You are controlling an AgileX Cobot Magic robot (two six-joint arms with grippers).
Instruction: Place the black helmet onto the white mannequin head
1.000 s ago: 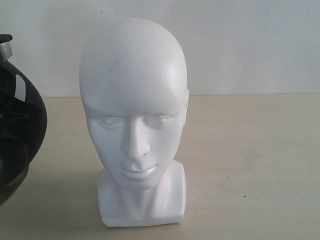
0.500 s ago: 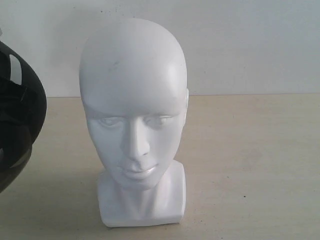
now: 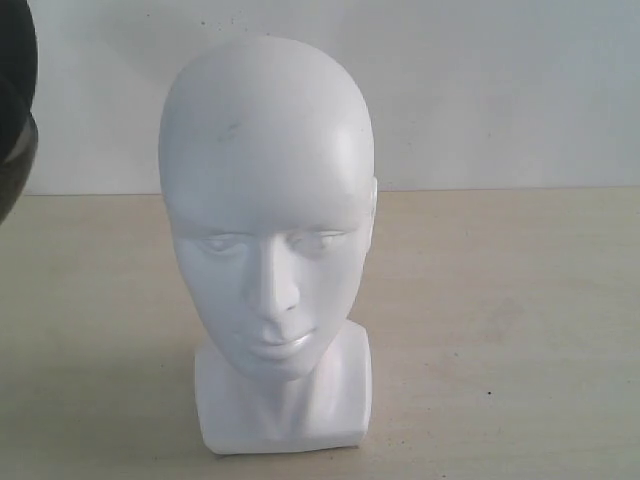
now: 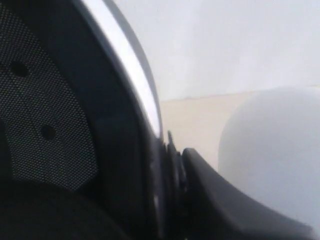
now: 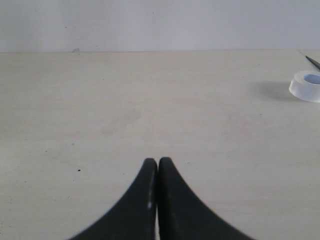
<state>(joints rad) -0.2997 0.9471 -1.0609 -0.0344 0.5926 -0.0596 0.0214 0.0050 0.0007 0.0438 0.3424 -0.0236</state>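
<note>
The white mannequin head (image 3: pixel 265 230) stands upright on the table, facing the exterior camera, with a small dark scuff on its forehead. Only a sliver of the black helmet (image 3: pixel 12 120) shows there, raised at the upper left edge and apart from the head. In the left wrist view the helmet's meshed lining (image 4: pixel 50 100) and pale rim fill the left half of the picture, and my left gripper (image 4: pixel 170 152) is shut on that rim, one dark finger (image 4: pixel 225 195) outside the shell. The top of the head (image 4: pixel 272 155) lies just past it. My right gripper (image 5: pixel 158 162) is shut and empty over bare table.
A pale beige table (image 3: pixel 500 320) meets a white wall behind. In the right wrist view a clear tape roll (image 5: pixel 306 85) and the tip of a thin dark object (image 5: pixel 313 62) lie at the far edge.
In the exterior view the helmet has risen from the lower left edge to the upper left corner, leaving less of it in view. The mannequin head has not moved.
</note>
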